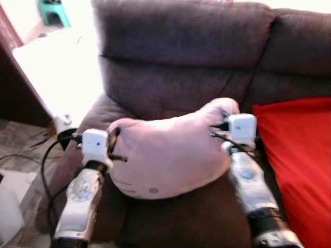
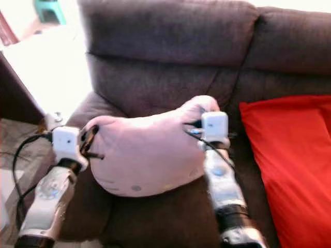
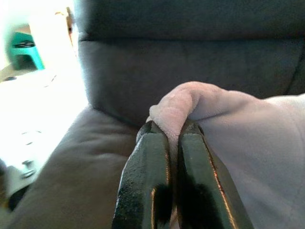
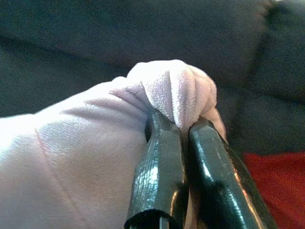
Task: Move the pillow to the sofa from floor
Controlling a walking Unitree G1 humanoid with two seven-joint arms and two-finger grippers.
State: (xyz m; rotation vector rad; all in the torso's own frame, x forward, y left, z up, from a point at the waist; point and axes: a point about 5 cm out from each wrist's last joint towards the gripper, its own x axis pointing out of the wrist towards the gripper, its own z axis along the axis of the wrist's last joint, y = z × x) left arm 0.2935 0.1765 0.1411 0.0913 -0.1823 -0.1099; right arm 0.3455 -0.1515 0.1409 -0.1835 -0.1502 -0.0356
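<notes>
A dark brown sofa (image 1: pixel 176 57) takes up most of what I see, its seat just below me and bright light washing out the floor off to my left.

My left gripper (image 3: pixel 174 138) is pinched tight on a fold at the pillow's left corner; in the left wrist view the two black fingers (image 3: pixel 145 181) are pressed together with pink fabric bunched between their tips. My right gripper (image 4: pixel 181 126) does the same at the opposite corner, a gathered knob of cloth squeezed between its fingers. Holding both ends this way keeps the pale pink pillow (image 1: pixel 168 152) stretched between my arms, so it does not sag or swing as I carry it.

The pillow is over the sofa seat, close to the backrest, its underside at or just above the cushion; I cannot tell whether it already rests there. I judge the carrying is nearly done, and what remains is to settle it and let go.

Just to my right lies a red cushion (image 1: pixel 297 160), near the right gripper but apart from the pillow. The sofa's armrest (image 1: pixel 77 150) sits under my left arm, with a black cable (image 1: pixel 46 160) looping beside it. A teal stool (image 1: pixel 53 11) stands far off. Nothing blocks the seat itself.
</notes>
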